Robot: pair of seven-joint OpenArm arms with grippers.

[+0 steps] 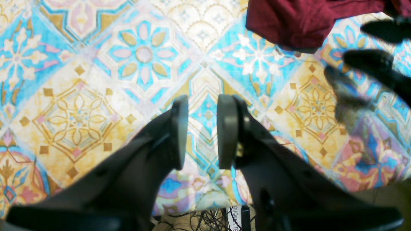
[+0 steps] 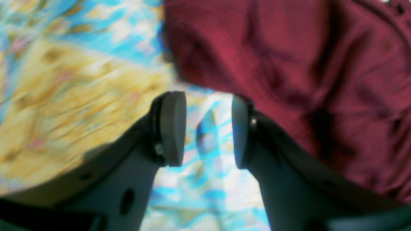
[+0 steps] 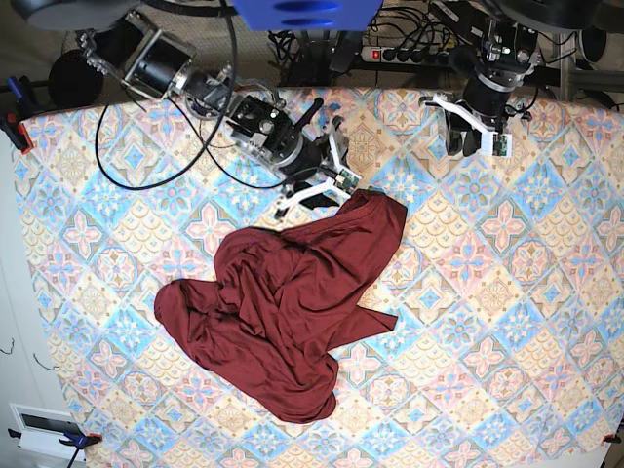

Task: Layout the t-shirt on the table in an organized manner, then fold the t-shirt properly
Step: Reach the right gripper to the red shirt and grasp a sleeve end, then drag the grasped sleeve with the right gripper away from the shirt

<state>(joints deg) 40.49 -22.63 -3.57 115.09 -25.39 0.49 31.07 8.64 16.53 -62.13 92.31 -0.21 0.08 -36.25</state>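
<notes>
Right wrist view shows the right gripper (image 2: 208, 130) with its two pads apart and nothing between them, only tablecloth in the gap. It hangs well above the table, just beside the edge of the t-shirt (image 2: 289, 64); the picture is blurry. In the base view this gripper (image 3: 327, 190) is at the top tip of the shirt.

The left gripper (image 1: 202, 131) also has a gap between its pads and holds nothing. It hangs over bare table (image 1: 80, 106), well apart from the shirt, near the far edge in the base view (image 3: 473, 136).

The dark red t-shirt (image 3: 283, 312) lies in a crumpled, wrinkly heap in the middle of the table (image 3: 507, 292), spread a bit but with folds and bumps. The table has a cloth of blue, pink and cream diamond tiles with flowers. Behind the far edge are black cables (image 3: 419, 29) and a power strip (image 3: 405, 54). A clamp (image 3: 15, 127) grips the cloth at the left edge.
</notes>
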